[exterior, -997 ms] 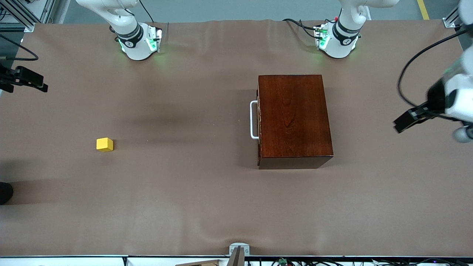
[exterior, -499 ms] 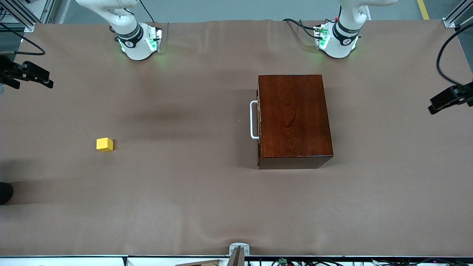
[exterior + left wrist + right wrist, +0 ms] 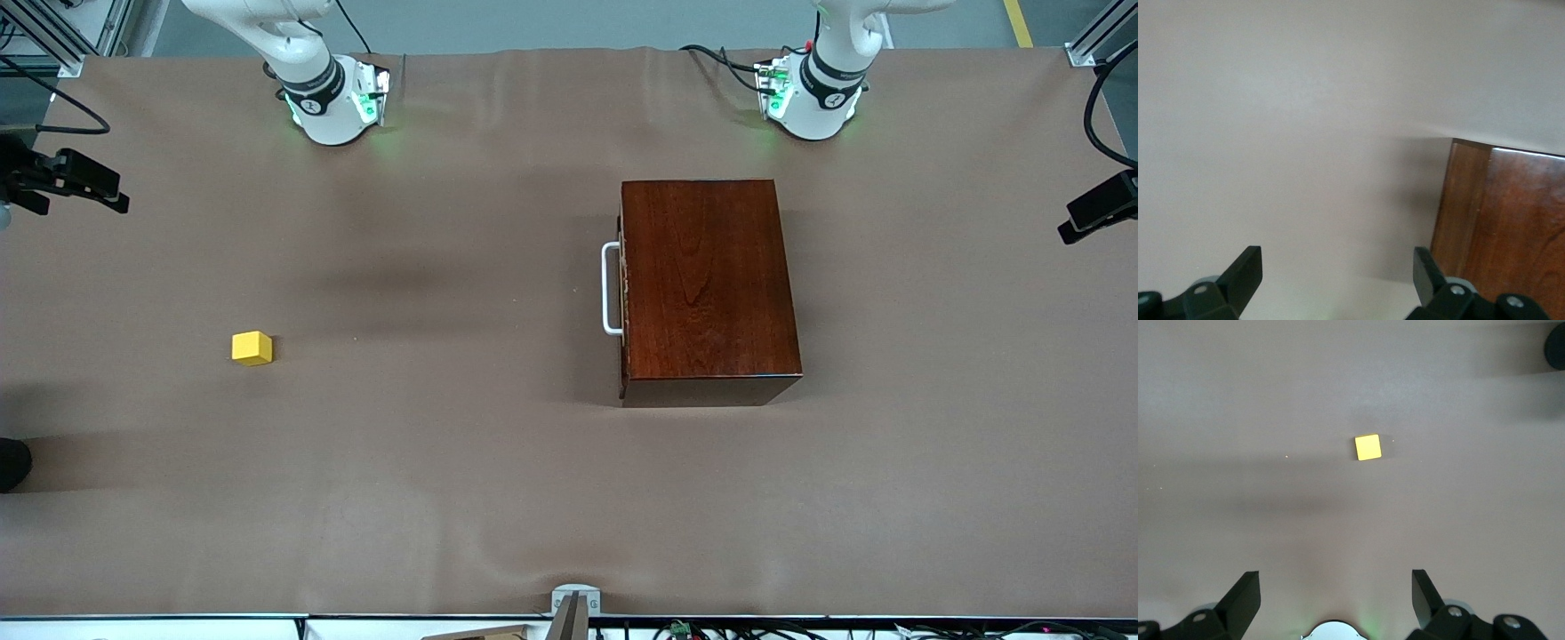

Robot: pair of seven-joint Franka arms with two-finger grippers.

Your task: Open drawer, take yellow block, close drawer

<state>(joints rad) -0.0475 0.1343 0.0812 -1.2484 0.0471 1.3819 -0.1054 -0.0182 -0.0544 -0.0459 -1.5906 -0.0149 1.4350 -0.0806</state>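
Note:
The dark reddish-brown wooden box [image 3: 707, 284] stands on the table toward the left arm's end. Its drawer is pushed in, with the white bar handle [image 3: 610, 289] facing the right arm's end. The yellow block [image 3: 252, 348] sits on the bare table toward the right arm's end, well away from the box. My left gripper [image 3: 1080, 222] hangs open and empty at the table's edge at the left arm's end; in its wrist view [image 3: 1337, 273] a corner of the box [image 3: 1498, 227] shows. My right gripper [image 3: 107, 191] is open and empty at the table's other end, with the block [image 3: 1368, 447] showing ahead of it in its wrist view [image 3: 1335, 593].
The brown table cover [image 3: 444, 489] spreads wide around both things. The two arm bases [image 3: 333, 102] [image 3: 813, 98] stand along the edge farthest from the front camera. A dark round object [image 3: 12, 464] shows at the edge of the right arm's end.
My left gripper has pulled away from the box toward the edge at the left arm's end. My right gripper shifted slightly. The box and the block have not moved.

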